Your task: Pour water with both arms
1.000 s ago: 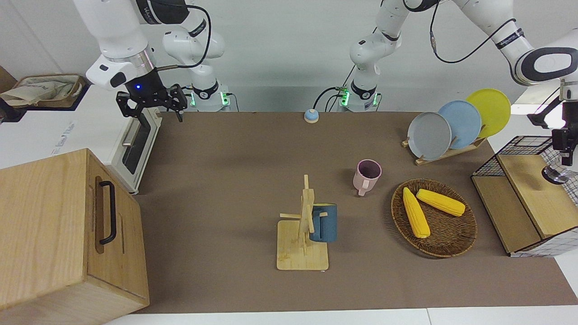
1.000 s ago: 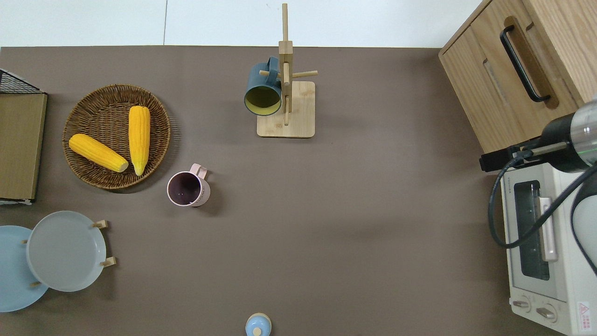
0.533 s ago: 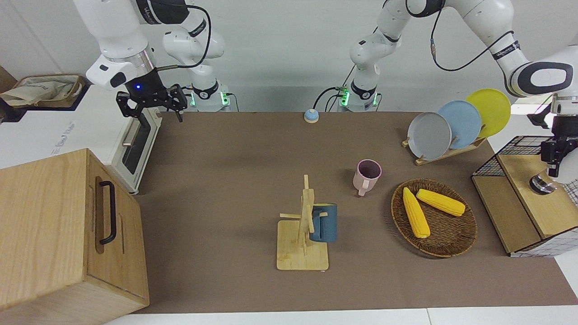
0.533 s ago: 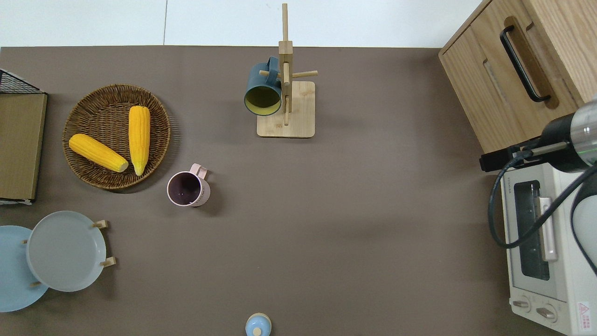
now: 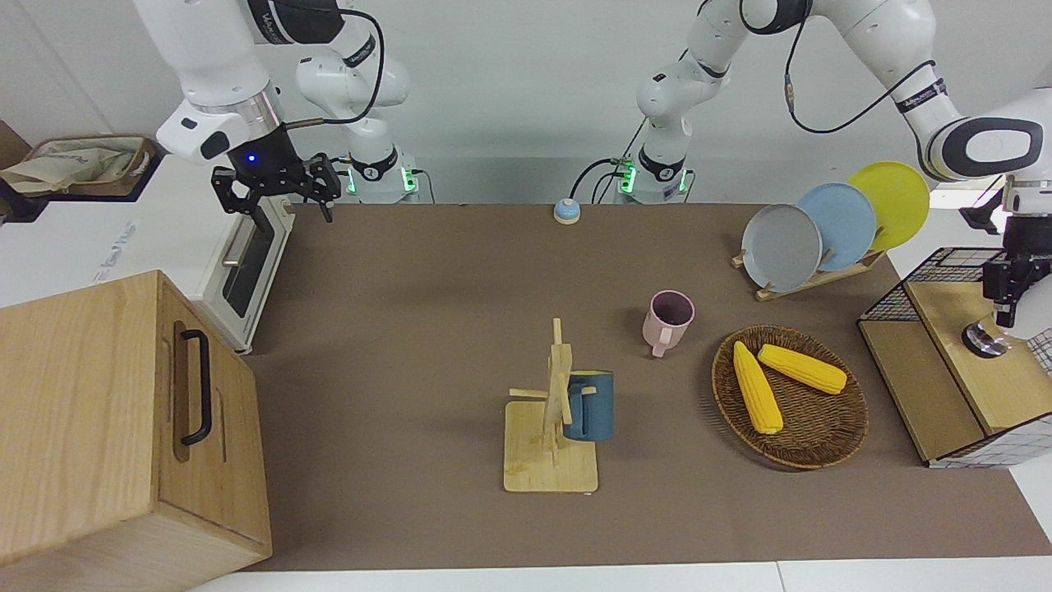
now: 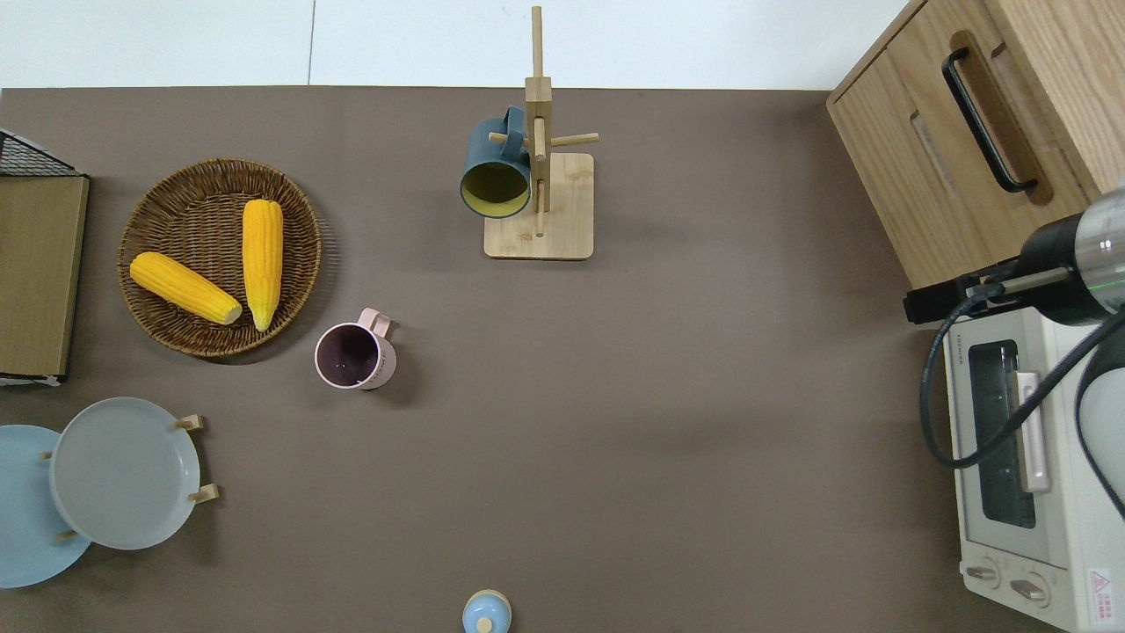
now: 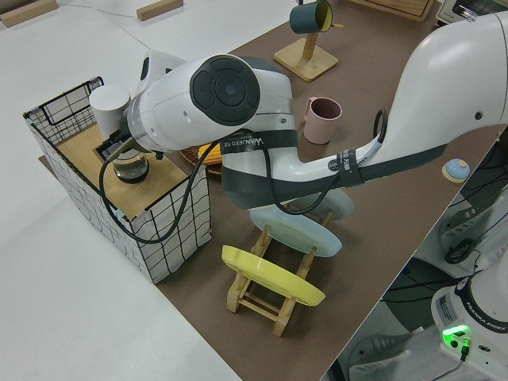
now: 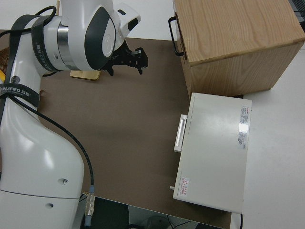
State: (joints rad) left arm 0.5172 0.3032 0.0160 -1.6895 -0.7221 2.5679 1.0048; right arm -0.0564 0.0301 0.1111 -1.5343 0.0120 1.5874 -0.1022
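My left gripper [image 5: 1004, 316] is at the wire-sided box [image 5: 945, 267] at the left arm's end of the table, shut on a small round glass pot [image 5: 984, 339]. The pot is at the box's wooden shelf [image 7: 87, 147]; I cannot tell whether it rests on the shelf. In the left side view the left gripper [image 7: 117, 155] is at the glass pot's [image 7: 133, 169] side, largely hidden by the arm. A pink mug [image 5: 667, 319] stands upright near the table's middle, its inside dark [image 6: 347, 353]. My right gripper [image 5: 275, 193] is open and its arm is parked.
A blue mug [image 6: 495, 171] hangs on a wooden mug tree [image 6: 538, 207]. A wicker basket [image 6: 154, 330] holds two corn cobs. Plates stand in a rack [image 5: 809, 279]. A toaster oven [image 6: 1019, 457] and a wooden cabinet [image 5: 123, 411] are at the right arm's end. A small blue bell [image 5: 566, 211] sits near the robots.
My left gripper and the glass pot moved together toward the table's middle and lower in the front view, then nearly stopped. The right arm has not moved.
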